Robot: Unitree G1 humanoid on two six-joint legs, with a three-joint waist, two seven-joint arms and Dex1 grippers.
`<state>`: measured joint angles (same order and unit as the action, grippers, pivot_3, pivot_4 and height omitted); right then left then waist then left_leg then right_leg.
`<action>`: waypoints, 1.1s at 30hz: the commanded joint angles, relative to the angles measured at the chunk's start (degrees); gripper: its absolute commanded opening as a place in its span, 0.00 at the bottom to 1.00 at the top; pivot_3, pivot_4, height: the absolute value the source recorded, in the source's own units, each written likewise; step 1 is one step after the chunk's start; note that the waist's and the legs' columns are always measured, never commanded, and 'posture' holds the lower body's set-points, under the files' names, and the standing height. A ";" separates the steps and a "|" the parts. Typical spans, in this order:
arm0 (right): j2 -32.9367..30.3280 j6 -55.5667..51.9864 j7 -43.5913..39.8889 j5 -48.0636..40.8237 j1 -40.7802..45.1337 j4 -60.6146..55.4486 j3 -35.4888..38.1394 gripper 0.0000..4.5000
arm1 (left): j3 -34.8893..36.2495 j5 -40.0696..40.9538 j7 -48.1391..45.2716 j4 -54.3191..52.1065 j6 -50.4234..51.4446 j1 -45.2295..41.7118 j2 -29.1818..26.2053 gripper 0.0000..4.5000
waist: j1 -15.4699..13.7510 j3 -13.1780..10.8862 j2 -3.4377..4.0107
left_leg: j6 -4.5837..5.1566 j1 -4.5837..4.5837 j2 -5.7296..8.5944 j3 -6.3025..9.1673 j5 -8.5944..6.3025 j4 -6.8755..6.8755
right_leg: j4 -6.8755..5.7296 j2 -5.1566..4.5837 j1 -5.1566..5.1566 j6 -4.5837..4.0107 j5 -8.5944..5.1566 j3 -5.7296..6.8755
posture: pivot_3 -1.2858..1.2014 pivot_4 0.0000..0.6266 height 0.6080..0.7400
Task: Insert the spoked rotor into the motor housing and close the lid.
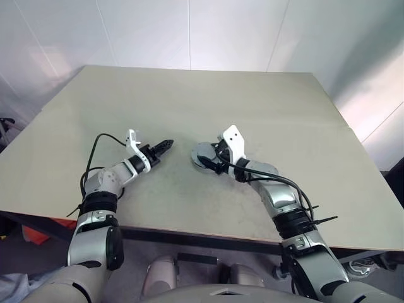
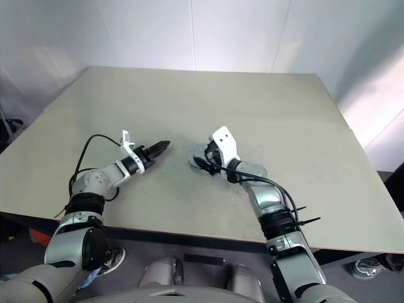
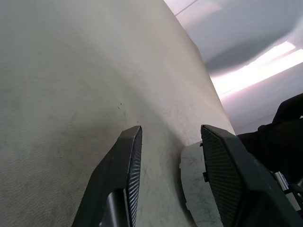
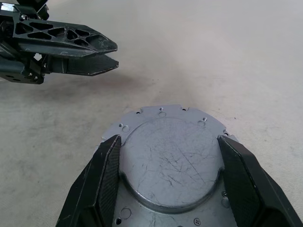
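Each arm is clad in silvery-grey shells broken by black ribbed joint bands, and a white angular bracket sits on each wrist (the right one shows 2 small dark holes). Loose black cables loop along both forearms. The left gripper (image 1: 165, 146) and right gripper (image 4: 165, 156) each have 2 black fingers, with a cross-hatched inner face and triangular cut-outs along the outer side.

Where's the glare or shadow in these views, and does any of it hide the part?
Left wrist view: bright blown-out streak on the wall, upper corner; dark smudge of shadow on the table. Right wrist view: even light, scratches on the grey metal part read clearly; soft shadow under the left gripper. Left eye view: right gripper covers much of the part.
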<state>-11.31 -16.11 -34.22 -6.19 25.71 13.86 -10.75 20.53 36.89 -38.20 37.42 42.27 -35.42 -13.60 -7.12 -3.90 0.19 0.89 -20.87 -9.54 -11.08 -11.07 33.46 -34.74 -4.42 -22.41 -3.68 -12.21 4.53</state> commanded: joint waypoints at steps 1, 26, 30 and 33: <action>-0.38 1.02 -0.16 0.25 0.78 -0.18 0.53 0.69 | 0.54 0.32 -0.33 -1.40 -0.69 -0.72 -0.75 0.46 | 0.00 0.00 0.00 | 0.00 0.00 0.00 0.00 0.00 0.00 | 0.00 0.00 0.00 0.00 0.00 0.00 | 0.52 0.00 1.00; -3.58 1.12 -2.58 3.01 -1.18 1.59 -2.01 0.69 | 0.09 0.35 -0.29 -2.31 -0.02 -0.28 -0.24 0.46 | -0.17 0.01 -0.02 | 0.22 -0.01 0.00 0.00 -0.14 0.24 | 0.02 -0.03 0.13 0.01 0.00 0.00 | 0.52 0.00 1.00; -3.75 -0.47 -1.59 4.35 -0.79 2.68 -2.80 0.69 | 0.04 0.48 -0.09 -2.66 0.34 -0.22 0.02 0.46 | -0.16 0.02 -0.02 | 0.25 0.02 0.01 0.00 -0.16 0.31 | 0.02 -0.05 0.19 0.01 0.00 0.00 | 0.52 0.00 1.00; -3.66 -6.04 -2.29 3.44 -0.29 3.25 -3.02 0.69 | -0.46 0.98 -0.12 -4.31 1.63 0.22 0.83 0.46 | -0.16 0.02 -0.02 | 0.25 0.19 0.01 0.00 -0.17 0.32 | 0.02 -0.05 0.34 0.01 -0.01 0.00 | 0.52 0.00 1.00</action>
<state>-13.66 -17.49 -36.23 -4.29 26.76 14.50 -12.51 20.29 36.85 -38.19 35.96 43.28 -34.83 -12.96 -7.28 -3.87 0.17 1.16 -20.52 -9.53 -11.08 -11.25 33.77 -34.72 -4.48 -21.93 -3.66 -12.22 4.53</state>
